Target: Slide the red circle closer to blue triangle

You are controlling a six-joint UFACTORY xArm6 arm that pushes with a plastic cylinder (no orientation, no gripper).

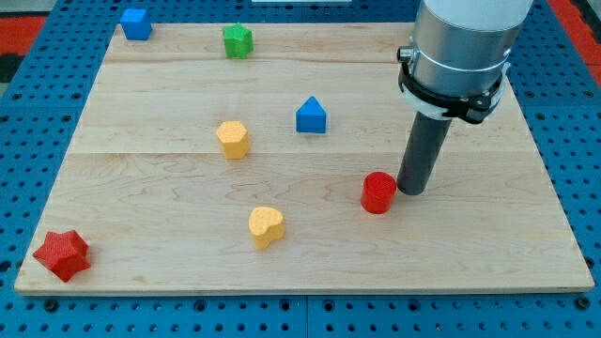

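Observation:
The red circle [378, 192] sits on the wooden board right of centre, toward the view's bottom. The blue triangle [311, 115] stands up and to the left of it, a clear gap between them. My tip [412, 191] rests on the board just right of the red circle, touching or almost touching its right side. The rod rises from there to the grey arm body at the view's top right.
A yellow hexagon-like block [233, 139] is left of the blue triangle. A yellow heart [266, 226] lies at lower centre. A red star [62, 254] is at the bottom-left corner. A blue cube [136, 23] and a green block [238, 40] sit along the top edge.

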